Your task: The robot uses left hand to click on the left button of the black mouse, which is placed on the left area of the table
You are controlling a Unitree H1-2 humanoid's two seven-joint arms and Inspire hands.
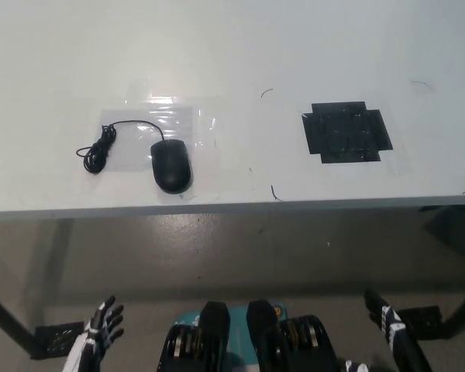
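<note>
Black mouse (pixel 172 166) on table (pixel 294 46), well apart from released left hand (pixel 101 327)

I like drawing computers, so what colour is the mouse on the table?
The rounded computer mouse is black, with a thin black cord; the head view shows it.

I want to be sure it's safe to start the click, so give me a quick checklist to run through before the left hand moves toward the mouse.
1. Black mouse on the table's left area, near the front edge: ok.
2. Mouse top free, nothing on it: ok.
3. Cable coiled to the mouse's left, off its buttons: ok.
4. Left hand empty, fingers spread: ok.
5. Left hand near the mouse: not ok, it hangs low, below the table edge.
6. Right hand out of the way at lower right: ok.
</note>
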